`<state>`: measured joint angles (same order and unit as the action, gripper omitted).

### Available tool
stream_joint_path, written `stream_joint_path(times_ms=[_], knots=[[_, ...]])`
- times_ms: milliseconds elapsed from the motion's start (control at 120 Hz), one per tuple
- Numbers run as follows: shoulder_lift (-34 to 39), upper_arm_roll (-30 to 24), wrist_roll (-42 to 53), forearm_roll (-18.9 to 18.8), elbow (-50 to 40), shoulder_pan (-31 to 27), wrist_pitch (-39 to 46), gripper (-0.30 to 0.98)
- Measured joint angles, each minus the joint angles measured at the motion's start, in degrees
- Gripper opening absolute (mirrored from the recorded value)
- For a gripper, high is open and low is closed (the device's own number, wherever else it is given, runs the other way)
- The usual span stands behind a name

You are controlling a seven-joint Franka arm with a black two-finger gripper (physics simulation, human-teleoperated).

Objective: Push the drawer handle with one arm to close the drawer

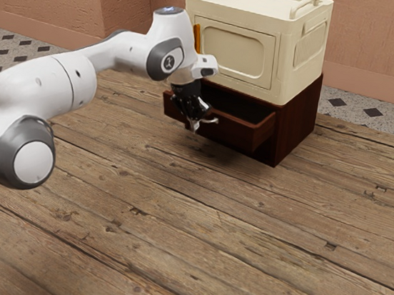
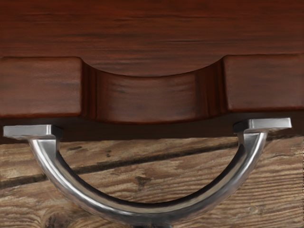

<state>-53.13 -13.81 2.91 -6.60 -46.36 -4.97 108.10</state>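
Drawer [image 1: 240, 133] found standing out from the dark wooden cabinet [image 1: 298, 124], its hollow partly exposed; closing still to be done. Cream box [image 1: 244, 52] carried on top of the cabinet. The curved metal handle [image 2: 97, 198] is seen mounted on the drawer's front, below a scooped-out stretch of its top edge. The gripper [image 1: 195, 123] is placed at the handle, pointed downward; whether it is open or closed cannot be told, nor can firm contact be confirmed.

Step in hand, as judged: the handle is being lined up for the push. Next, contact should be made near the middle of the bow and pressure directed straight into the cabinet, at handle height. If pushed off-centre, the drawer might be skewed; if set too high, the handle might be missed.
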Motion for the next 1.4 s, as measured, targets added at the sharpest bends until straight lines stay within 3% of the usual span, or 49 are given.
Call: stream_joint_path(times_ms=[1400], knots=[[-6.13, 0.12, -2.03, -0.14, 7.63, 1.36, 11.80, -0.10]])
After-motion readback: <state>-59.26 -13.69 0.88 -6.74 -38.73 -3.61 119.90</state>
